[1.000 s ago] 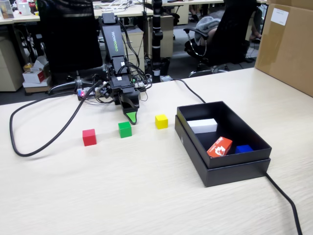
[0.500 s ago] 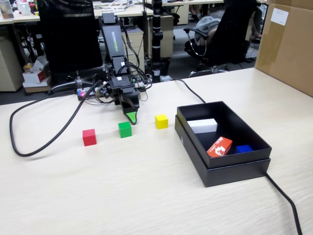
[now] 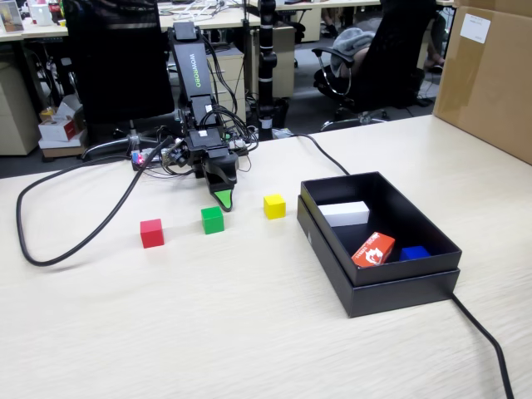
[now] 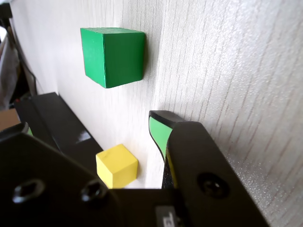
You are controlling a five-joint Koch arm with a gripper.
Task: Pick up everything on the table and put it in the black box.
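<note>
Three cubes stand in a row on the beige table [image 3: 249, 332]: red [image 3: 151, 233] at the left, green [image 3: 212, 219] in the middle, yellow [image 3: 274, 206] toward the right. The black box [image 3: 399, 295] sits to the right of them. My gripper [image 3: 223, 198] hangs low just behind the green cube, a little to its right, and touches none of them. The wrist view lies on its side. There the green cube [image 4: 113, 56] is ahead of the gripper [image 4: 90, 126], whose jaws stand wide apart and empty. Between them show the yellow cube [image 4: 117, 165] and the box wall [image 4: 57, 124].
Inside the box lie a white block [image 3: 345, 214], an orange-red carton [image 3: 373, 249] and a blue piece [image 3: 413, 253]. A thick black cable [image 3: 66, 245] loops at the left, and another [image 3: 486, 349] runs from the box's front right corner. A brown cardboard carton [image 3: 486, 75] stands back right.
</note>
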